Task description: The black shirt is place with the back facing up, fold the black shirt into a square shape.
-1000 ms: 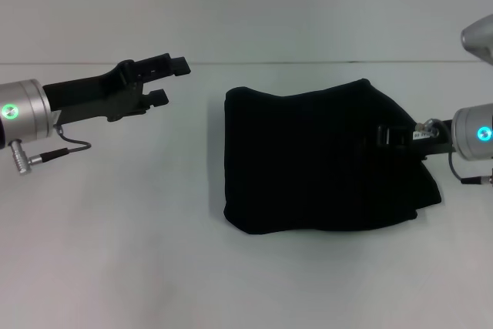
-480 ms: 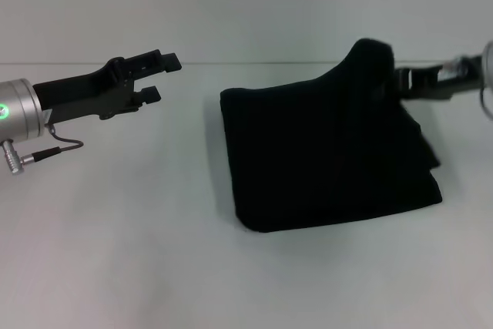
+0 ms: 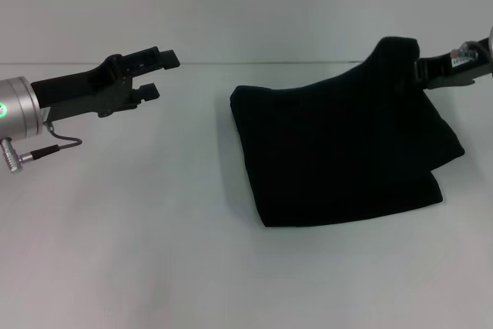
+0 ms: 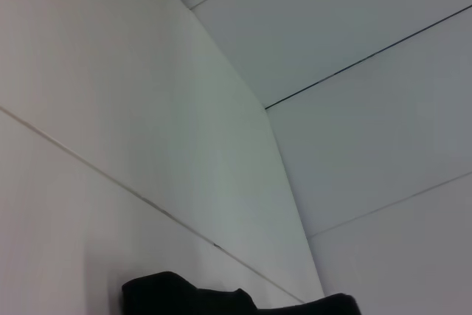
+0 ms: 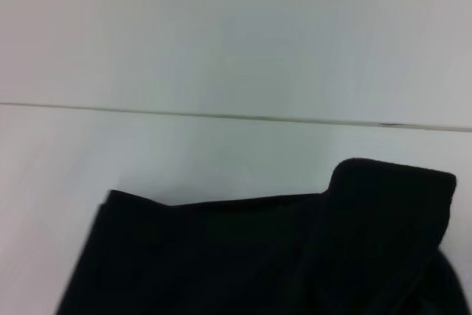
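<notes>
The black shirt (image 3: 343,152) lies folded in a rough block on the white table, right of centre. Its far right corner is lifted off the table. My right gripper (image 3: 420,69) is shut on that raised corner at the far right. The shirt also shows in the right wrist view (image 5: 280,256), with the raised corner at the right of the picture. My left gripper (image 3: 158,75) is open and empty, held above the table to the left of the shirt, well apart from it.
The white table (image 3: 154,229) spreads around the shirt. Its back edge (image 3: 269,62) meets a pale wall. The left wrist view shows wall panels, part of the table and the black shirt (image 4: 221,300) at its bottom edge.
My right gripper has lifted the shirt's far right corner up and moved it right; the whole shirt has slid a little right. My left gripper has drawn back slightly to the left.
</notes>
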`<state>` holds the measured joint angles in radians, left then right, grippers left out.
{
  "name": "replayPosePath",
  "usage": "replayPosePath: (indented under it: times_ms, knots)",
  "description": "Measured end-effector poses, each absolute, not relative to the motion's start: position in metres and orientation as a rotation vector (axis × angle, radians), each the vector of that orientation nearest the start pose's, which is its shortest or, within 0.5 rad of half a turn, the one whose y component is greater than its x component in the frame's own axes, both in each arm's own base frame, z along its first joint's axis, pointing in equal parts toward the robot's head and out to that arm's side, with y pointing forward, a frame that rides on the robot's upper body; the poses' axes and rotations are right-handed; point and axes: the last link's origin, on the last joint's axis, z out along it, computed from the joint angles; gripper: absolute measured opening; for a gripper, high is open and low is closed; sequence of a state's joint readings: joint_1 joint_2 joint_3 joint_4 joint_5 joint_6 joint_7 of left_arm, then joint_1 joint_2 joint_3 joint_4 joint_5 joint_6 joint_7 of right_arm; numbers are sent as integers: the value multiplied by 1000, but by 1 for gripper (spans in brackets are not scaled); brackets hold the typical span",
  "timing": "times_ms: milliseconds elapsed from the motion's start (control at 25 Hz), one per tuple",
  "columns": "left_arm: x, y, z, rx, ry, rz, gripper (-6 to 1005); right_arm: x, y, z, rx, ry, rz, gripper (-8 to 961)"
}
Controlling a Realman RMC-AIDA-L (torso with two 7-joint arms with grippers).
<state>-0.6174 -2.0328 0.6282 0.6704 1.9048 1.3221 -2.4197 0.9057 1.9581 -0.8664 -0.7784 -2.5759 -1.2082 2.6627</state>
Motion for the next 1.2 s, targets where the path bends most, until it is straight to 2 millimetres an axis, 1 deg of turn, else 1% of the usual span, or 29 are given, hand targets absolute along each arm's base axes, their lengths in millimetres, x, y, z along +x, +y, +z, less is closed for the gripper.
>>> replayPosePath:
  times_ms: [280,440,480,600,760,880,960,1080,1200]
  knots:
    - [-253,395,43,-2006,-1831,-1029,880,211,465,43,-2143,1332,32,72]
    - [-254,394,43,-1998,-1835,-1036,879,223,462,29,-2134,1360,8,81]
    - [-254,394,44,-1997,-1835,-1036,879,230,459,24,-2131,1384,-18,89]
    - [-254,393,44,-1996,-1836,-1037,879,236,458,24,-2116,1399,-43,113]
    - [-254,394,43,-1998,-1836,-1038,879,247,460,29,-2047,1412,-66,144]
    - [-254,394,43,-1998,-1836,-1038,879,253,461,32,-2015,1388,-111,168]
    - [-254,394,44,-1995,-1837,-1039,879,255,464,36,-1981,1375,-127,184]
    - [-255,393,44,-1992,-1838,-1040,879,250,472,51,-1942,1339,-95,208]
    - [-255,393,44,-1991,-1838,-1040,878,242,479,69,-1898,1333,-3,357]
